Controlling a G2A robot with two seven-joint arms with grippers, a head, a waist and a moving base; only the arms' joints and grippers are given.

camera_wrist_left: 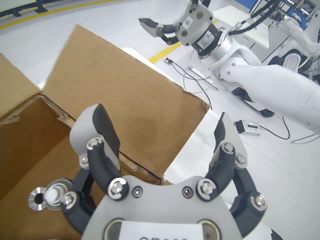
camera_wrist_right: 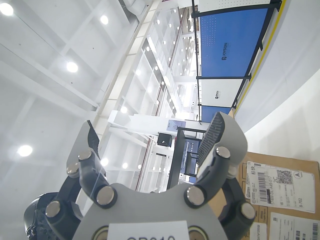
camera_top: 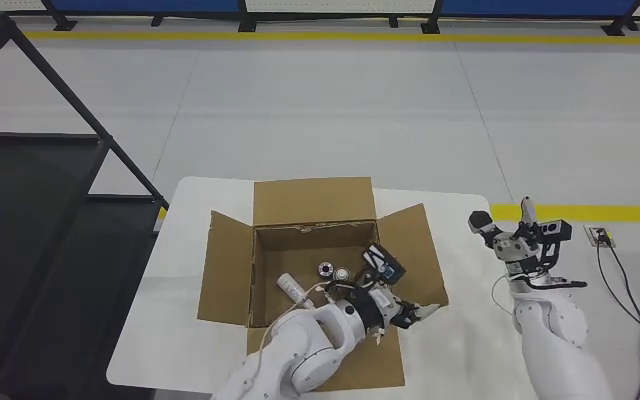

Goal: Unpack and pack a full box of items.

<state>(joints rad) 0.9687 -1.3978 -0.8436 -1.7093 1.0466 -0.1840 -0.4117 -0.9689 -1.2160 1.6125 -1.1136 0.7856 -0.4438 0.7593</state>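
An open cardboard box [camera_top: 312,203] stands on the white table [camera_top: 180,300], flaps spread outward. Inside lie a white bottle [camera_top: 290,288] and two small round metal pieces [camera_top: 334,270]. My left gripper [camera_top: 415,312] is open at the box's near right corner, its fingers either side of the right flap's edge [camera_wrist_left: 162,128]. A round metal piece [camera_wrist_left: 37,198] lies below it inside the box. My right gripper [camera_top: 503,218] is open and empty, raised off the table's right edge and pointing up [camera_wrist_right: 152,128]. It is open in the left wrist view as well [camera_wrist_left: 172,6].
A black metal frame [camera_top: 60,90] stands left of the table. On the floor to the right lie cables and a small grey power unit [camera_wrist_left: 248,128]. A labelled cardboard face [camera_wrist_right: 275,183] sits close beside the right gripper. Bare tabletop lies left of the box.
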